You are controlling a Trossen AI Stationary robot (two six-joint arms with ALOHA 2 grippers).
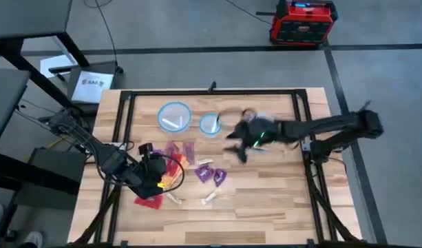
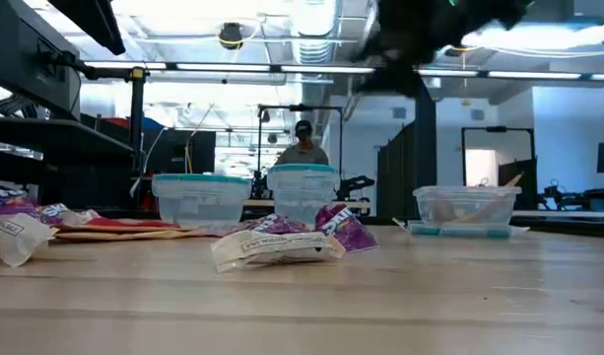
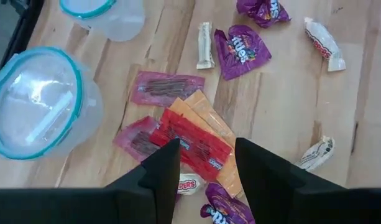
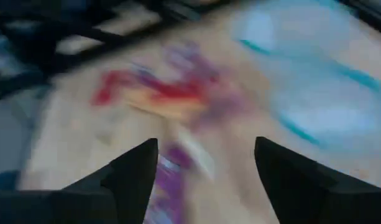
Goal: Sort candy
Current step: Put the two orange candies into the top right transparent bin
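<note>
The candy lies in a loose pile left of the table's middle: red, pink and orange flat packets [image 3: 193,146], purple packets [image 1: 212,174] and white sticks [image 1: 209,198]. My left gripper [image 1: 159,180] hangs open over the pile. Its fingers stand on either side of a red packet [image 3: 199,149], and I see no touch. My right gripper [image 1: 237,146] is open in the air right of the small round container [image 1: 211,124]; its wrist view is blurred. In the low view the candy [image 2: 277,247] rests flat on the wood.
A large round blue-rimmed container [image 1: 174,116] holding a white stick stands at the back, with the small one beside it. The low view shows a rectangular container [image 2: 466,207] too. Black frame rails [image 1: 128,110] border the table. A person [image 2: 303,143] stands in the room behind.
</note>
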